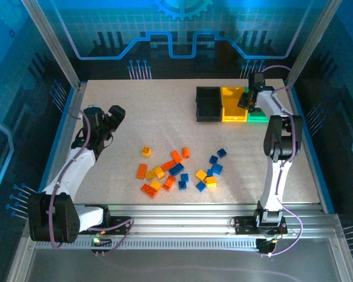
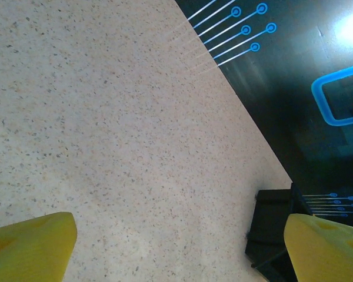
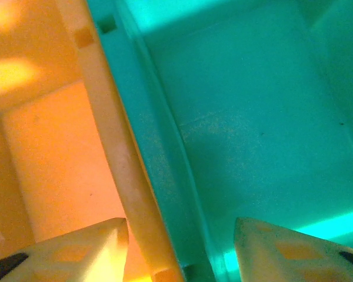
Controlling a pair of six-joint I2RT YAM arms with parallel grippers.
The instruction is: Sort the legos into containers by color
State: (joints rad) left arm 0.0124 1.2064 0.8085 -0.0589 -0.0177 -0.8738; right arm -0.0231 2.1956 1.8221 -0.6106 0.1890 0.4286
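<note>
Legos (image 1: 179,170) lie in a loose heap on the worktop (image 1: 135,106), well apart from the bins.
Yellow, orange and blue bricks sit mixed near the front middle; some touch, and they are too small to count for sure. The black bin (image 1: 207,104), yellow bin (image 1: 232,104) and green bin (image 1: 257,116) stand joined in a row at the far right. The right fingers (image 3: 76,249) hang spread, pinching nothing, one over the yellow bin and one over the green. The right arm (image 1: 276,141) covers much of the green bin from above. The left fingers (image 2: 29,244) hang spread wide over the worktop at the left.
</note>
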